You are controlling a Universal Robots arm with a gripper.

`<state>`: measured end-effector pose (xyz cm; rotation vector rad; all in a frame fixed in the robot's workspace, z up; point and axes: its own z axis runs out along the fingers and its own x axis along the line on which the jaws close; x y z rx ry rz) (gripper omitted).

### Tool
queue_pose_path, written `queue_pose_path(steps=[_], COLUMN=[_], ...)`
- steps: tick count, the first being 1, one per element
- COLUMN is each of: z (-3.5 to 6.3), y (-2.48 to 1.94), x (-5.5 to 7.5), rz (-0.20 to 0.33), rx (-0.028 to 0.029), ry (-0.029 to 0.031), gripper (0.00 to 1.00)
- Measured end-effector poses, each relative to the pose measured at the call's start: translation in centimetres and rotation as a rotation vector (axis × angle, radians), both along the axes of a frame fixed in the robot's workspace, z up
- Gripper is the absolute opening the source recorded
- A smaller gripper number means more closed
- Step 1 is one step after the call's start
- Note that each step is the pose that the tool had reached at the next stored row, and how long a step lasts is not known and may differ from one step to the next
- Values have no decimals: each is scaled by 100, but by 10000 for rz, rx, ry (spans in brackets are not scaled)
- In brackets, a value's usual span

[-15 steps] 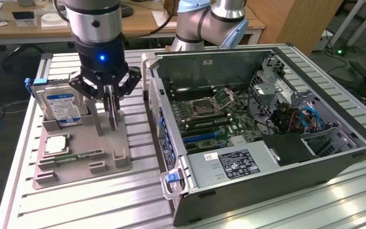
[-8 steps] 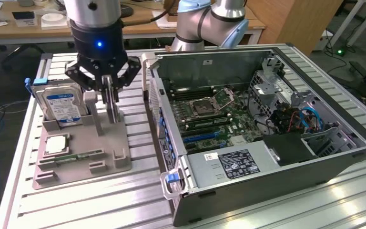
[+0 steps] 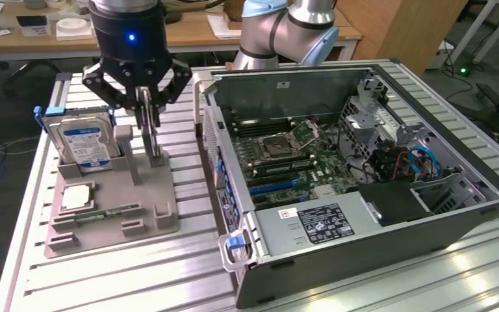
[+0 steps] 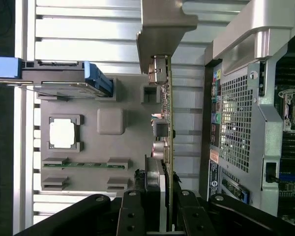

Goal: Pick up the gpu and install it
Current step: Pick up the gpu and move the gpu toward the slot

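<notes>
- Aluminium-profile table [image 3: 102, 273] fills the near ground, with a wooden desk [image 3: 193, 36] behind it at the far side.
- Grey fixture tray [image 3: 111, 188] sits on the table toward the exterior view's left. An open PC case [image 3: 457, 214] lies on its side toward the exterior view's right, just beside the tray.
- Gripper [image 3: 145, 114] hangs over the far half of the tray. Its fingers [image 3: 142, 104] are pinched nearly together on the top edge of the gpu [image 3: 153, 140], one each side of the card.
- gpu is upright and edge-on, between the hard drive [image 3: 85, 140] and the case wall. Its lower edge is down at the tray slot; can't tell if it's seated or just clear.
- Wrist view agrees: the gripper [image 4: 163, 216] is clamped on the thin card [image 4: 167, 132], and the pale metal bracket [image 4: 162, 29] is at the card's end away from the fingers.
- Hard drive stands upright in its holder at the tray's far corner, on the exterior view's left.
- CPU [image 3: 76, 197] lies flat in its pocket nearer the camera, with the memory stick [image 3: 111, 212] lying just beside it.
- Inside the case, the motherboard [image 3: 284, 156] is exposed and the power supply [image 3: 319, 224] is at the near end.
- Arm [image 3: 284, 29] is visible behind the case.
</notes>
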<state>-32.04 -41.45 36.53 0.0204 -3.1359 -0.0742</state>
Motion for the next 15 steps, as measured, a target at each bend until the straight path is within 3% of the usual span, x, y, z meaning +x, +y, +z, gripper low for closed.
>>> queue_pose_path(steps=[10,15], z=[32,163], y=[0,0], x=[-1,-1], rz=[0,0], rx=[13,20], ry=[5,2], gripper=[28,28])
